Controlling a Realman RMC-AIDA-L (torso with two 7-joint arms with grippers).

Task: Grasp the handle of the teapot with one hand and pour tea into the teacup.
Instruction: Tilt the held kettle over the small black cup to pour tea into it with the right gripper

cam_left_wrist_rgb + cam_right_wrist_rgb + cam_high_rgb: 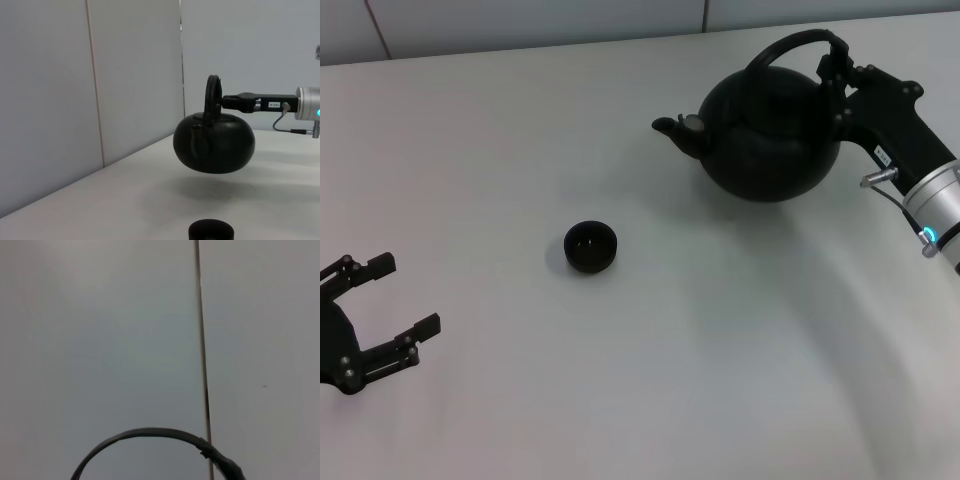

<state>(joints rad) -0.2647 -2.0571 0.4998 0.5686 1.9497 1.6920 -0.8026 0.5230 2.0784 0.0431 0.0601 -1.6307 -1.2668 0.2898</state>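
**Far right of the table, the teapot hangs lifted by its handle**

Across the pale table, the largest thing is the teapot, held at the far right. The left wrist view shows its round belly clear of the surface with a shadow beneath, so it is carried, not resting. It hangs level, spout aimed left toward the middle of the table, which suits a carry: nothing should spill before it reaches the cup.

Next comes the right gripper, reaching in from the right edge and pinching the handle on its right side, near the top of the arch. Holding the hoop there lets the pot hang under its own weight and leaves the spout side free to dip later.

Smaller, at the near left edge, the left gripper lies parked with its fingers spread and nothing between them, well apart from the work; one arm is enough here.

Smallest is the teacup, upright near the centre of the table, left of and nearer than the pot, well apart from the spout. Whether it holds any tea cannot be told. By my reading, pouring has not begun: the pot must first travel left and nearer until the spout stands over the cup.
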